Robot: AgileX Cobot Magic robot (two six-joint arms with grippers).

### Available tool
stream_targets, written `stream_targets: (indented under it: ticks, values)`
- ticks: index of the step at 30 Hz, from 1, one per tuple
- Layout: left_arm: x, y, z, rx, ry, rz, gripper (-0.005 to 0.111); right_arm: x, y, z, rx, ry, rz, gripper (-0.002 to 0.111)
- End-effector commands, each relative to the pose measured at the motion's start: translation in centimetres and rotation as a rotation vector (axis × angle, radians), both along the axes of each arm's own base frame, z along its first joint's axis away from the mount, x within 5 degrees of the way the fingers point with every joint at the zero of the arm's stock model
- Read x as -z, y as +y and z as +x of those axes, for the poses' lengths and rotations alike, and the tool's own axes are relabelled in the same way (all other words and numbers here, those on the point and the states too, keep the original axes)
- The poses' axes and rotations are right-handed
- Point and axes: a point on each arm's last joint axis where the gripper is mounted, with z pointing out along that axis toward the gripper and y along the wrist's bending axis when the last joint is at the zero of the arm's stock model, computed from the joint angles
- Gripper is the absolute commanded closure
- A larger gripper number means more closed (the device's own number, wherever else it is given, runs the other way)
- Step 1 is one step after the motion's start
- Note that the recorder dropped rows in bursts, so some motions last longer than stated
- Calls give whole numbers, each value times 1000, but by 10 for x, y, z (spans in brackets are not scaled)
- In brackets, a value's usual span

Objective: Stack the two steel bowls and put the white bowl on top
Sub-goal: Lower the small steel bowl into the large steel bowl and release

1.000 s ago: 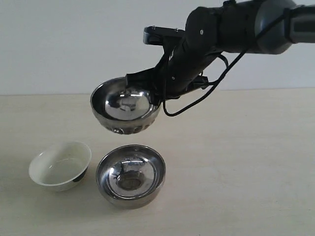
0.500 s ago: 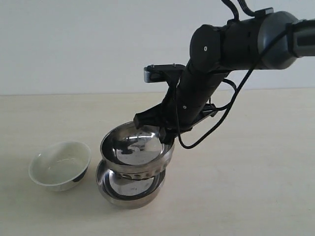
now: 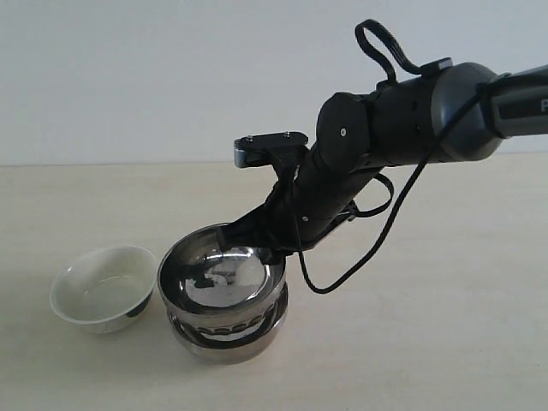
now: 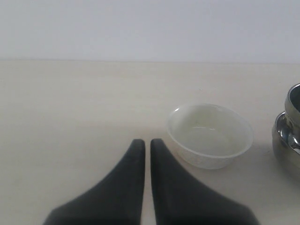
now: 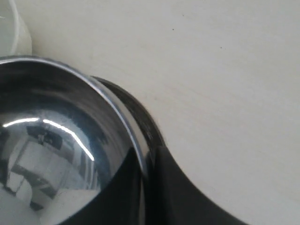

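Observation:
The ribbed steel bowl is being lowered into the wider smooth steel bowl on the table. My right gripper is shut on the ribbed bowl's far rim, one finger inside, one outside; the lower bowl's rim peeks out beneath. The white bowl stands upright just left of the steel bowls, a dark mark on its side. My left gripper hovers shut and empty near the white bowl; the steel bowls show at the frame's edge. The left arm is outside the exterior view.
The pale wooden table stretches around the bowls, with a white wall behind. The right arm's black cable loops down beside the steel bowls.
The right arm is lowering the ribbed steel bowl from above the table into the wider steel bowl. The white bowl has not moved.

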Motion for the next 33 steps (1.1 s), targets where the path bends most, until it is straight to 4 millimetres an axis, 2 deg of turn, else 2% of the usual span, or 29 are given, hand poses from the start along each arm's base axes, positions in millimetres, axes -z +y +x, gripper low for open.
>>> stream_targets:
  ticks: [1,6,12,27,30,33]
  values:
    - [0,0,0,3,-7,-5,103,-2,3,-3,-11,-7,8,108]
    - [0,0,0,3,-7,-5,103,1,3,-3,-12,-2,2,108]
    - [0,0,0,3,-7,-5,103,20,6,1,-14,24,-24,108]
    - [0,0,0,3,-7,-5,103,20,6,2,-30,1,-23,108]
    - [0,0,0,3,-7,-5,103,19,6,2,-29,0,-21,97]
    - [0,0,0,3,-7,-5,103,19,8,2,-25,1,-13,72]
